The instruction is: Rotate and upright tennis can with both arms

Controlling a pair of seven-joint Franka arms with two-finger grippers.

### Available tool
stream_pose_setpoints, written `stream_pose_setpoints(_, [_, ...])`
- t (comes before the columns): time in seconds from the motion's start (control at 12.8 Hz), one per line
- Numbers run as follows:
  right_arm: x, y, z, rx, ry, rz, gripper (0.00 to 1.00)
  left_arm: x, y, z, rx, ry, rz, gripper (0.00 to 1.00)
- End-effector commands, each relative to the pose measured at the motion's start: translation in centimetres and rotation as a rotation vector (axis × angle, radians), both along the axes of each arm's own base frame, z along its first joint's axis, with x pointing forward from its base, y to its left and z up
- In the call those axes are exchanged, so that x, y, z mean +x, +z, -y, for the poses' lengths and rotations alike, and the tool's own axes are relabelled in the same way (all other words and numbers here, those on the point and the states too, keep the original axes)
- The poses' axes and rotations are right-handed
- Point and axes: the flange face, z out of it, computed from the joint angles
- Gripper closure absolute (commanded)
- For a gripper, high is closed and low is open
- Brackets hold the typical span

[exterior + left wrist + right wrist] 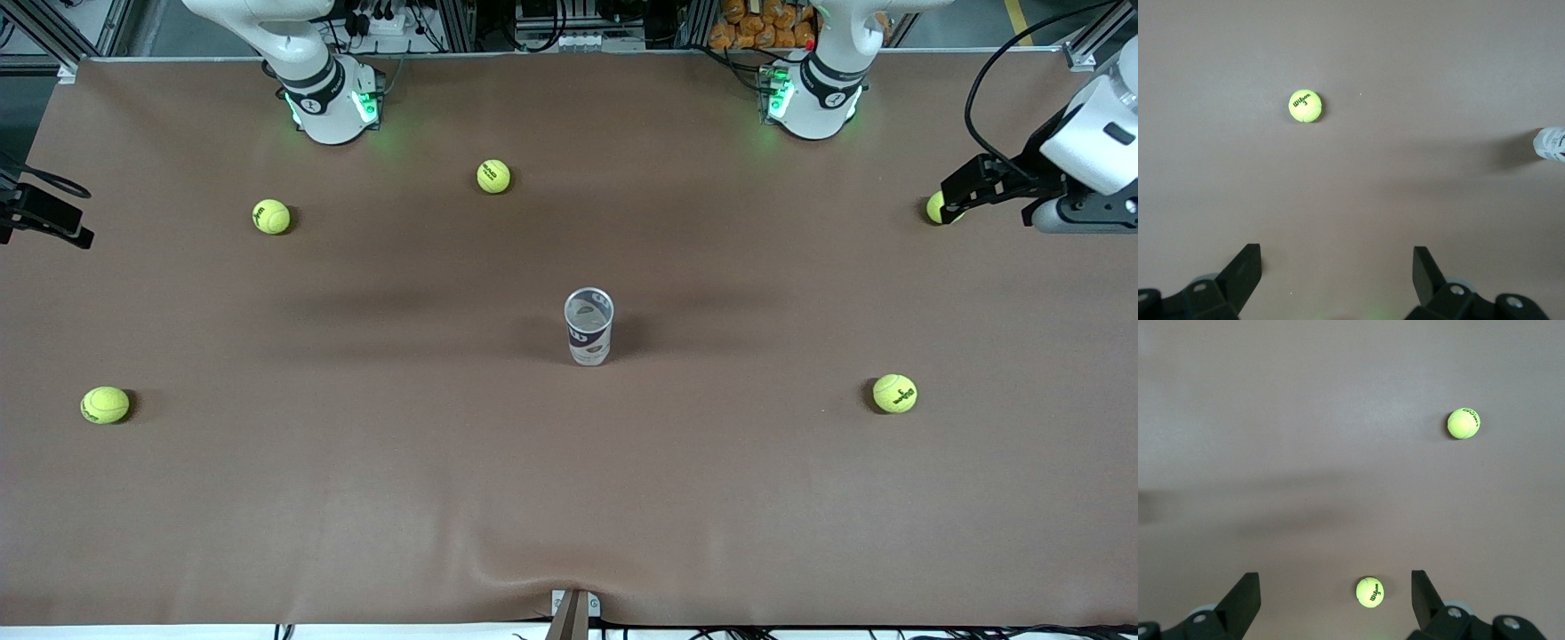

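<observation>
You left the tennis can already standing upright mid-counter, so both arms waited out at the counter's ends, left end effector and right end effector spread wide and empty.

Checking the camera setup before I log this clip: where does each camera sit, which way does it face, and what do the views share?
Front view: high across the table, facing both arm bases; shows the upright tennis can, five tennis balls, the left claw and right claw at opposite table ends.
Left wrist view: on the left wrist, looking down past the open left claw at a Wilson ball.
Right wrist view: on the right wrist, looking down past the open right claw at two balls.
Shared: the can also shows at the left wrist view's edge.
</observation>
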Motion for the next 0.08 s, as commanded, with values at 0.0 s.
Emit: stream_pose_setpoints(0.0, [-0.23,0.59,-0.05,-0.009,-0.013,0.0,0.0,-0.41,1.4,-0.01,-0.001,-0.016,0.011,0.0])
